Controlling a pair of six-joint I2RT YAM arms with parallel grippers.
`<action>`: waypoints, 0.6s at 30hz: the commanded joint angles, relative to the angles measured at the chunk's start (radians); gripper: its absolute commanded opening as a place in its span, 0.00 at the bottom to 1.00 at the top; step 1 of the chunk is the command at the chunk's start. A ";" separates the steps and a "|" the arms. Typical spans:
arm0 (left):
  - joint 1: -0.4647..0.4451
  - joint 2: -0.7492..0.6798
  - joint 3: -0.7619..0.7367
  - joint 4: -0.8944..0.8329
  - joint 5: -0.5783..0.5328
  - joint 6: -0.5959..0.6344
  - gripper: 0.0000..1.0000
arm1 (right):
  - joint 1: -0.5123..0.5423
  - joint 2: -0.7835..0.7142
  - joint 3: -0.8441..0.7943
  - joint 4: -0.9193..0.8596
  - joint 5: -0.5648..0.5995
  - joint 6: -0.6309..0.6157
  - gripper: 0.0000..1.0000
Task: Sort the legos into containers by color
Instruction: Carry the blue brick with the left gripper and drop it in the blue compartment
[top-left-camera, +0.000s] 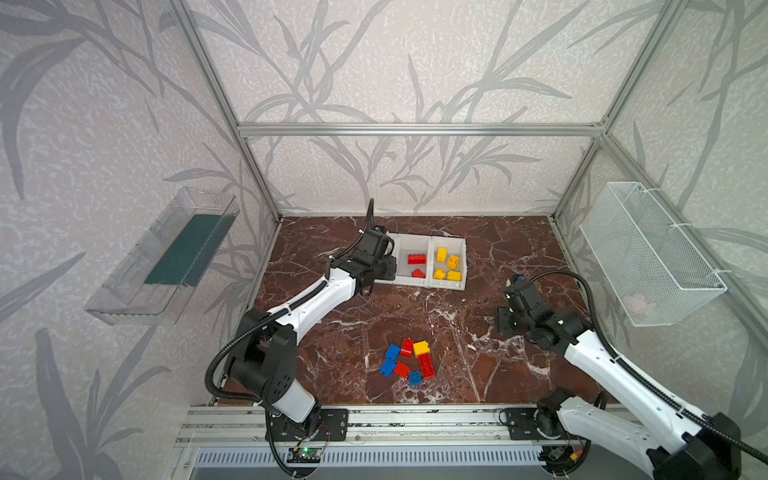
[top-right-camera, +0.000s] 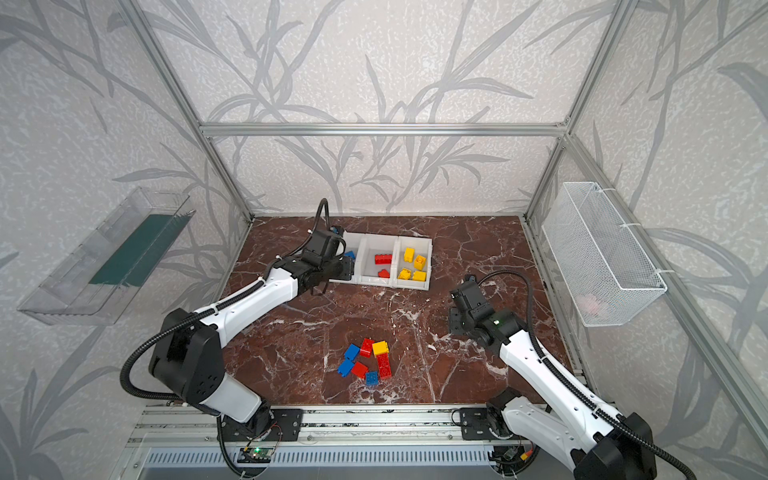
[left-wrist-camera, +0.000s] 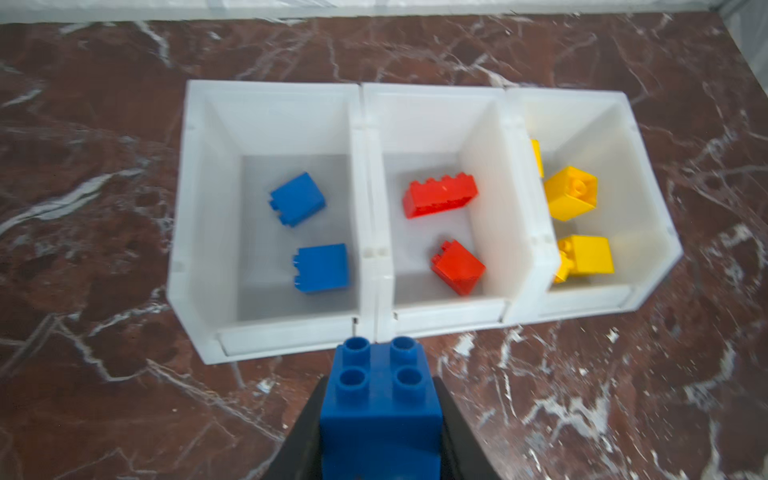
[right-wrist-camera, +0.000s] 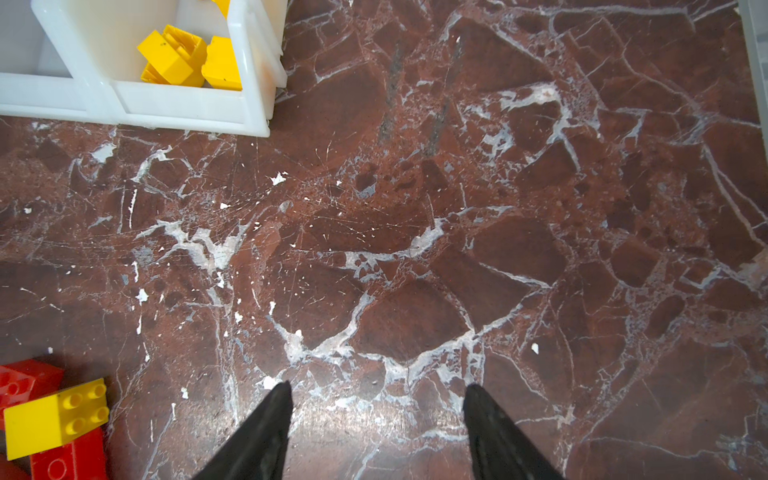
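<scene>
Left jaws clenched on one blue lego (left-wrist-camera: 380, 399); right jaws part-open, holding nothing.
The held lego, four studs showing, sits at the near rim of the three joined containers (left-wrist-camera: 286, 338), by the seam between the end one and the middle one. Inside the row are two blue bricks (left-wrist-camera: 297, 198) in that end container, two red bricks (left-wrist-camera: 440, 195) in the middle and four yellow bricks (top-left-camera: 453, 262) in the other end. The right jaws hover over bare desk (right-wrist-camera: 415, 249) near the yellow end. Well apart from the containers lies a heap (top-left-camera: 427, 365) of seven: three blue, three red, one yellow.
</scene>
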 joint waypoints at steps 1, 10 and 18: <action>0.031 0.042 0.046 0.017 -0.022 0.018 0.30 | -0.003 -0.024 -0.013 -0.017 -0.012 0.005 0.66; 0.093 0.142 0.088 0.091 -0.054 0.028 0.31 | -0.003 -0.037 -0.014 -0.037 -0.024 0.005 0.66; 0.109 0.235 0.189 0.078 -0.107 0.064 0.41 | -0.003 -0.046 -0.019 -0.039 -0.033 0.011 0.66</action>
